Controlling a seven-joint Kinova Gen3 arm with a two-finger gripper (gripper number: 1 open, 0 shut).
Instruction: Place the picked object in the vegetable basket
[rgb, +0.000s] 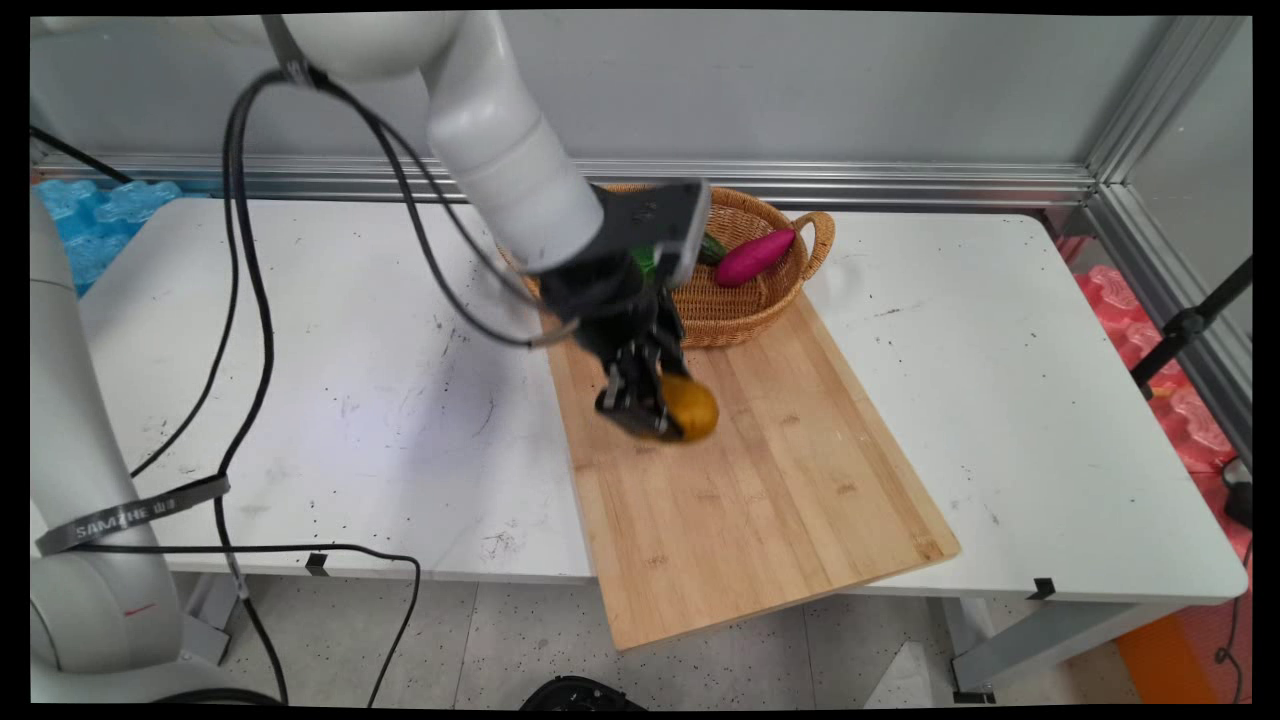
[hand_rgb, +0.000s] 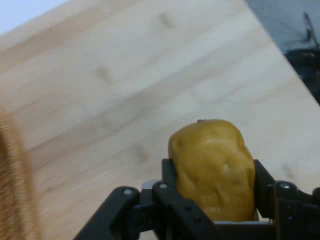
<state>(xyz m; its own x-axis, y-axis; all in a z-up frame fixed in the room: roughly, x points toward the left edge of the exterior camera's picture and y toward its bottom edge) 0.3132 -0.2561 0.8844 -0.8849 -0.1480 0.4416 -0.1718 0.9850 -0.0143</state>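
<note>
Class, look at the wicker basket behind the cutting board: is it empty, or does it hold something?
Not empty. The wicker basket holds a magenta vegetable and something green, partly hidden by the arm.

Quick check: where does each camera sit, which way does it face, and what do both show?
Main view: fixed above the table's near side, looking down across it to the wall; shows the arm and hand, board, basket.
Hand view: on the hand, looking along its fingers at the board.
Shared: the potato gripped over the board.
</note>
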